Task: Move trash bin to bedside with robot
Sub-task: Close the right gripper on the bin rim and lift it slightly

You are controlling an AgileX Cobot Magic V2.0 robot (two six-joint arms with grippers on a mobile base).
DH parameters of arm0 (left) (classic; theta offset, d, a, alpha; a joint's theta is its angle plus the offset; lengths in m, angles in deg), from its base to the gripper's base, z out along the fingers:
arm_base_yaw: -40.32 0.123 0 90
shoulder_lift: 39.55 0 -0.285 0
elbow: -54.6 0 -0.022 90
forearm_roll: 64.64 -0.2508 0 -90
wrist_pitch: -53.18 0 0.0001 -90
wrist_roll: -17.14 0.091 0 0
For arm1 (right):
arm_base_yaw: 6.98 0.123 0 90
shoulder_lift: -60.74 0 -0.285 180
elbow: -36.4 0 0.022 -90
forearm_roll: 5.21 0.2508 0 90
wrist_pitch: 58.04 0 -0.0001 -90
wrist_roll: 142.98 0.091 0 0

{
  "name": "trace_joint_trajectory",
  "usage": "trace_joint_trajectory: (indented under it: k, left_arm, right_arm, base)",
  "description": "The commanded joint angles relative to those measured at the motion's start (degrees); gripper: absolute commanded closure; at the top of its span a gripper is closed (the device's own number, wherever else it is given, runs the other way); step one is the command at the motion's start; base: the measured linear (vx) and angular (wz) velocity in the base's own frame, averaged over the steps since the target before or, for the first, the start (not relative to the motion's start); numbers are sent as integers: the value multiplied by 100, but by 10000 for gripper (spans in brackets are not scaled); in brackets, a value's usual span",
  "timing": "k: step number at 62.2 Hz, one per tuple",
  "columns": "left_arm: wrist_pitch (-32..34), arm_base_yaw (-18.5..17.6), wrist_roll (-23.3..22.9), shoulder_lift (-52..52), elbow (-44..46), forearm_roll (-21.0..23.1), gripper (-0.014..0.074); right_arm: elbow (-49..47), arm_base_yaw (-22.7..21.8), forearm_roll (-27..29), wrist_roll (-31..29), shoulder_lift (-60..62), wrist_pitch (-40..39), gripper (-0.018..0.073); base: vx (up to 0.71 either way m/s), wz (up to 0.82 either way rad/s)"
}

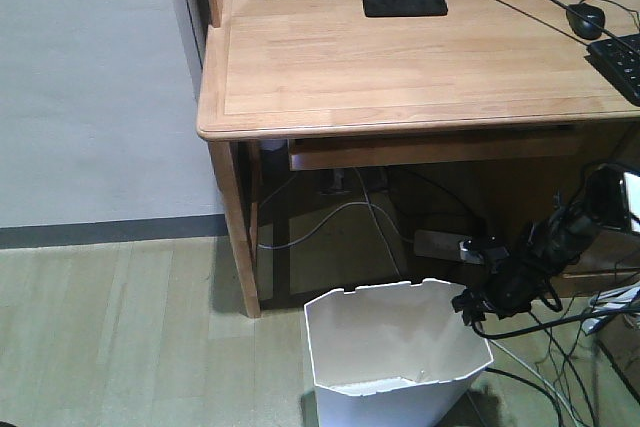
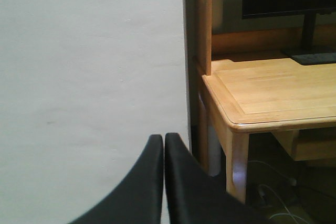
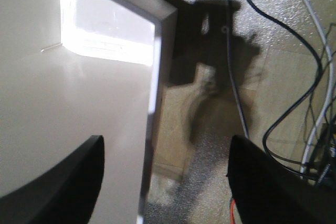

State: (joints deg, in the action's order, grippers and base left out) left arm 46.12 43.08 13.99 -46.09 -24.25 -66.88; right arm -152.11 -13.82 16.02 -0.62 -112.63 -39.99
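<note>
**Right hand open astride the rim of the trash bin**

The trash bin (image 1: 395, 357) stands upright on the wooden floor (image 1: 130, 327), in front of the light wooden table (image 1: 400, 57) and just beside its front left leg as the front camera sees it. The bin is white, with small notches along its angular rim.

The right hand (image 1: 470, 309) is at the right corner of this rim. In the right wrist view its two fingers are spread wide – one is over the inside of the bin, the other over the floor outside, and the thin wall passes between them. The hand has hold of nothing; whether a finger touches the wall, I cannot tell.

The left hand (image 2: 164, 145) is away from the bin. Its fingers are pressed together with nothing between them, and it faces the pale wall (image 2: 89, 77) beside the table corner.

Several cables (image 1: 560, 347) lie on the floor to the right of the bin, and a power strip (image 1: 440, 244) lies under the table.
</note>
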Motion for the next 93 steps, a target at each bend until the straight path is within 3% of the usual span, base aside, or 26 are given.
trace_joint_trajectory:
  k: [1,15,22,28,37,49,56,72,79,86,93]
  left_arm:
    - [416,-7,-25,39,119,26,603]
    - [416,-7,-25,39,119,26,603]
    - [416,-7,-25,39,119,26,603]
    - [416,-7,-25,39,119,26,603]
    - [416,-7,-25,39,119,26,603]
    - [416,-7,-25,39,119,26,603]
    - [416,-7,-25,39,119,26,603]
    - [416,-7,-25,39,119,26,603]
    - [416,-7,-25,39,119,26,603]
    - [416,-7,-25,39,119,26,603]
    - [416,-7,-25,39,119,26,603]
  right_arm:
    - [-412,-25,40,-53,-10,306,87]
    - [-1083,-25,84,123,-564,667,110]
    - [-1300,-25,84,272,-728,782,175]
    - [-1324,-25,90,266,-749,798,301]
    - [-1324,-25,126,145,-749,886,575]
    - [-1324,-25,837,-533,-741,1051,570]
    - [-1324,-25,1579,-1107,-716,1125,568]
    - [-705,-32,3359,-2926,-165,928,566]
    - [-386,-113,4221,-3845,51,1283,566]
    - [-154,-310,4627,-4246,240,1916,566]
    - [101,-532,4582,-4246,492,2449,564]
  base:
    - [0,0]
    - [0,0]
    - [0,0]
    - [0,0]
    - [0,0]
    - [0,0]
    - [0,0]
    - [0,0]
    - [0,0]
    - [0,0]
    - [0,0]
